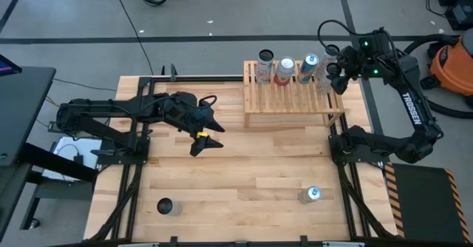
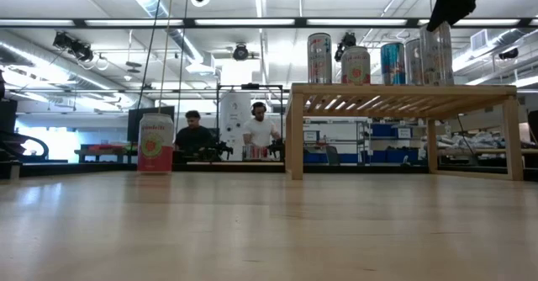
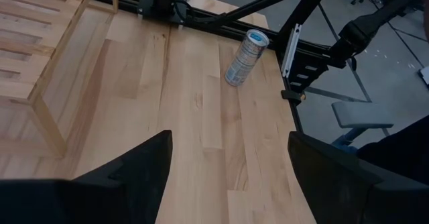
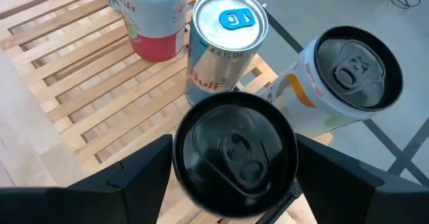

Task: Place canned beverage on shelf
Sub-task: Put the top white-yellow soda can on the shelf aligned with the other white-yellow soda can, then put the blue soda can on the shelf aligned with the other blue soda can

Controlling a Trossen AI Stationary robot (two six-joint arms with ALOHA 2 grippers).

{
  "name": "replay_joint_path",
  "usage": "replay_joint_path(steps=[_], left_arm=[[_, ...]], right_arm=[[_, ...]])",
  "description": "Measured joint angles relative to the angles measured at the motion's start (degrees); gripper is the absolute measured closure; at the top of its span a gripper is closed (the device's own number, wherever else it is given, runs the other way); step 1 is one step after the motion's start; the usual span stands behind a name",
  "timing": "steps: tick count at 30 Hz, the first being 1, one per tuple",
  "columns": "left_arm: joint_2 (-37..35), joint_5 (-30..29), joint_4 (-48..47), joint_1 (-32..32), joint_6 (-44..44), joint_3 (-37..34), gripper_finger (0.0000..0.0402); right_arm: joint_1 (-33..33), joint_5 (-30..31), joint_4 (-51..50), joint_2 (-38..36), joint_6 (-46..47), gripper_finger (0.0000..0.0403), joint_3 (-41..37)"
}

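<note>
1. The shelf [image 1: 295, 99] stands at about 1 o'clock from the middle of the table [image 1: 244, 166]. A row of cans already stands along its far edge, among them a pink-labelled can [image 4: 151, 16], a blue-topped can [image 4: 228, 33] and a white-and-orange can [image 4: 342, 76].

2. The right gripper [image 4: 234, 177] is over the 3 o'clock end of the shelf. Its jaws are spread to either side of a black-topped can [image 4: 234, 147], the task's thing at this moment. In the low view this can appears to stand upright on the slats, directly under the gripper. The jaws look just clear of its sides rather than pressing, so I judge this placement to be at the letting-go point and as good as done.

3. The left gripper [image 1: 208, 134] hovers above bare table at about 9 o'clock from the shelf. Its jaws are open and empty, and this arm is waiting.

4. Two cans are still off the shelf. A silver-and-blue can [image 1: 310, 195] stands near the table's 5 o'clock corner, and a dark-topped can [image 1: 164, 206] stands near the 7 o'clock corner, both upright and well apart from either gripper.

5. By my reckoning most of the job is done. What is left is for the right gripper to lift away without knocking its close neighbours, and then for the two loose cans to be fetched.
</note>
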Motion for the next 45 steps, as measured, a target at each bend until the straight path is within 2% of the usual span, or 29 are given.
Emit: replay_joint_path(steps=[28, 35, 39, 45], left_arm=[[0.0, 0.0, 0.0, 0.0, 0.0, 0.0, 0.0102], [0.0, 0.0, 0.02, 0.02, -1.03, 0.0, 0.0102], [0.0, 0.0, 0.02, 0.0, -1.01, 0.0, 0.0102], [0.0, 0.0, 0.02, 0.0, 1.19, 0.0, 0.0102]], right_arm=[[0.04, 0.45, 4.74, -1.51, -0.4, 0.0095, -0.07], [0.04, 3.18, 9.13, -3.76, 0.56, 0.0095, -0.07], [0.04, 3.53, 10.41, -4.98, 4.54, 0.0095, -0.09], [0.85, -1.43, 10.16, -7.26, 8.42, 0.0097, -0.09]])
